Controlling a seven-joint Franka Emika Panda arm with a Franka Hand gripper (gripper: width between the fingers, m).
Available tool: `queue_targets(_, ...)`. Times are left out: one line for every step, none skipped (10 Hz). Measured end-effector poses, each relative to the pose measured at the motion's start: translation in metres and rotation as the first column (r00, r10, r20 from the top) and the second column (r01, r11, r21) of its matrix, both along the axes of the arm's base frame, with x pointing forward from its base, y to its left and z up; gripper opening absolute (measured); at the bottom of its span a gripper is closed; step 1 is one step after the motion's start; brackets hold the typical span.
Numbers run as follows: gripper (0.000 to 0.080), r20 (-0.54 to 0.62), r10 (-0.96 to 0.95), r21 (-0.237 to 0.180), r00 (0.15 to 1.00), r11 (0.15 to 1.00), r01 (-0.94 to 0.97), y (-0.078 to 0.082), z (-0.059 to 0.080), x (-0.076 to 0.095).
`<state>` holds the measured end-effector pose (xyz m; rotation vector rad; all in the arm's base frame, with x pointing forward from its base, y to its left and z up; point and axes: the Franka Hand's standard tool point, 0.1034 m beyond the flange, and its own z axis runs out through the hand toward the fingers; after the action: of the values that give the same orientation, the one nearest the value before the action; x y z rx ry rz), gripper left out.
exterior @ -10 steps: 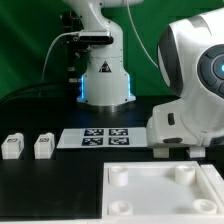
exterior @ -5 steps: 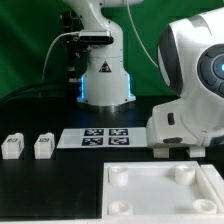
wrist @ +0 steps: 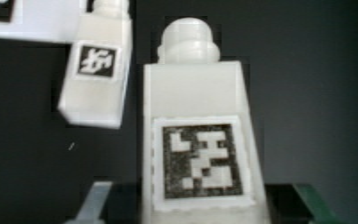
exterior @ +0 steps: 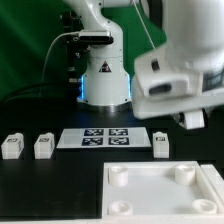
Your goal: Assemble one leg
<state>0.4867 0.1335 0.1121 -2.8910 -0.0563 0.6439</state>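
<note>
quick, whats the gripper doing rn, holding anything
gripper: closed on the leg, which sits between its fingers with its tag facing the wrist camera

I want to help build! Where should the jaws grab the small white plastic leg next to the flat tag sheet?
Best guess: grip the small white plastic leg by its chunky middle, coming straight down from above, jaws on its two flat opposite sides. Those sides look straight and parallel, and nothing sits on top of it.
</note>
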Motion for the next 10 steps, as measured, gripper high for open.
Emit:
queue_targets(0.0294,0.092,-0.016,-0.010,0.996,1.000,0.017,-0.005,0.007,0.000)
queue_targets(0.0294,0.174,-0.025,-0.015,0.984,1.000,0.028,-0.006,0.004,0.001)
queue_targets(0.0294,0.296,-0.038,-0.016,0.954,0.999,0.045,-0.007,0.003,0.008)
queue_targets(0.0294,0.409,-0.045,-0.016,0.911,0.998,0.057,-0.010,0.002,0.013)
queue_targets(0.0294,0.526,-0.027,-0.015,0.850,0.999,0.041,-0.017,0.002,0.031)
queue_targets(0.0294,0.590,0.001,-0.021,0.808,1.000,0.014,-0.032,0.021,0.061)
queue_targets(0.0294,0.708,0.021,-0.031,0.706,1.000,0.001,-0.042,0.046,0.095)
queue_targets(0.0294,0.780,0.009,-0.027,0.626,0.999,0.018,-0.048,0.056,0.116)
queue_targets(0.0294,0.834,-0.016,-0.011,0.552,0.999,0.046,-0.048,0.058,0.133)
queue_targets(0.0294,0.891,0.001,-0.027,0.454,0.998,0.050,-0.051,0.053,0.130)
